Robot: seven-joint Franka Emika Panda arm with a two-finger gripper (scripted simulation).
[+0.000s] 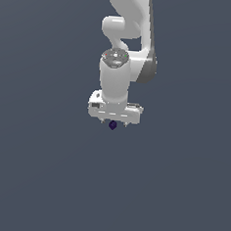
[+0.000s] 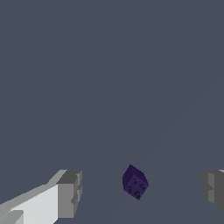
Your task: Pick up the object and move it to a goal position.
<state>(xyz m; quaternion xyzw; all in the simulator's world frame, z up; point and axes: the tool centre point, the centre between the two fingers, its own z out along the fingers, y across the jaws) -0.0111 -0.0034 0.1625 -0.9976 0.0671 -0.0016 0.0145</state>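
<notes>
The object point(image 2: 134, 182) is a tiny dark purple blocky piece with small studs on one face. In the wrist view it lies between my two grey fingertips, one point(image 2: 70, 194) on one side and the other point(image 2: 213, 189) on the far side, touching neither. My gripper point(image 2: 141, 191) is open wide around it. In the exterior view the object point(image 1: 113, 125) shows as a small dark spot just under the white hand, and my gripper point(image 1: 113, 123) points straight down over it. The fingers are mostly hidden there by the hand.
The white arm point(image 1: 123, 49) rises above the hand toward the top of the exterior view. Around it lies only a plain dark grey-blue surface point(image 1: 43, 180) with no other objects or edges in view.
</notes>
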